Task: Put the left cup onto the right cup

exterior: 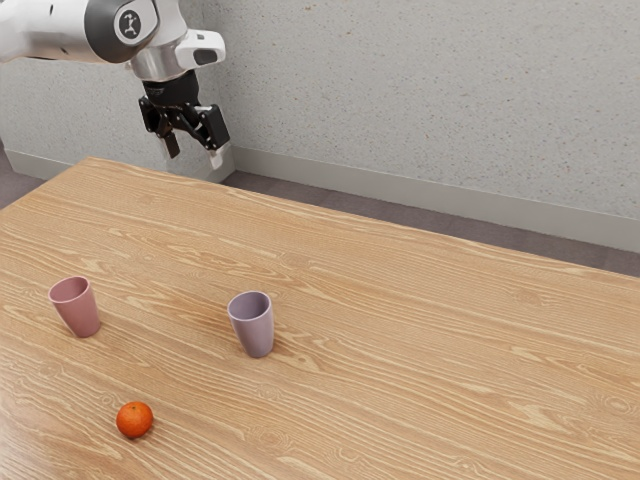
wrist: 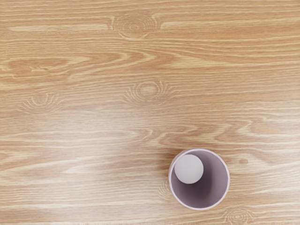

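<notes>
On table [exterior: 420, 330], tapered pink cup [exterior: 75, 305], lavender cup [exterior: 251, 323]

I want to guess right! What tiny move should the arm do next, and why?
Probably lower toward the pink cup: the open fingers hang high up, holding nothing, and that cup stands on its own, apart from the purple cup.

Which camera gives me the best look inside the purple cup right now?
The wrist view: it looks straight down into the purple cup, showing its whole rim and bare bottom. The exterior view shows that cup upright from the side, its inside mostly hidden.
</notes>
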Controlling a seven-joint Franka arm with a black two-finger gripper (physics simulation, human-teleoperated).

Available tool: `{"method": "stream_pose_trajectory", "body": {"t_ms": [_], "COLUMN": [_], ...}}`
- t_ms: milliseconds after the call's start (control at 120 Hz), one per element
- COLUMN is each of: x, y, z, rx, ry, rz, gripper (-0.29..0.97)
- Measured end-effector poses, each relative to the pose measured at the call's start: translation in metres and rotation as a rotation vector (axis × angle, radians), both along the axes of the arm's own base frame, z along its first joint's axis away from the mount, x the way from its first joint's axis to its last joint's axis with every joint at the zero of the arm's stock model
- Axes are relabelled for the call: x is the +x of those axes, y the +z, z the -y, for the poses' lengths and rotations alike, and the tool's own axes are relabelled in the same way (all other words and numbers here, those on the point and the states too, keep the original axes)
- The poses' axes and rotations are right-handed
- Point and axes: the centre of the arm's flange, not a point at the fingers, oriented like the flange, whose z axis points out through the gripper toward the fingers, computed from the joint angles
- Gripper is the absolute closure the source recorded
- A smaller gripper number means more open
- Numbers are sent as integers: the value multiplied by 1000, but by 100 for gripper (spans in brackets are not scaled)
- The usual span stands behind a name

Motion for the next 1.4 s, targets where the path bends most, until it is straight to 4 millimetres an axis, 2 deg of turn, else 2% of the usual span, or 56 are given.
{"method": "stream_pose_trajectory", "body": {"t_ms": [258, 300, 500, 592, 658, 717, 842, 942, 1008, 1142, 1275, 1400], "x": [0, -1, -41, -58, -79, -96, -119, -120, -118, -113, -104, -91], "y": [-2, -7, -43, -61, -81, -90, -116, -133, -152, -192, -225, -242], "z": [0, 0, -21, -41, -75, -104, -132, -154, -173, -196, -215, -221], "rx": [0, -1, -24, -33, -46, -56, -48, -11, 8, 37, 60, 78], "ry": [-4, -4, 27, 61, 125, 181, 235, 256, 276, 295, 306, 297], "rz": [-6, -17, -90, -112, -128, -125, -121, -121, -134, -160, -174, -170], "gripper": [0, 0, 0, 0, 0, 0, 0, 0, 0, 0, 0, 0]}}
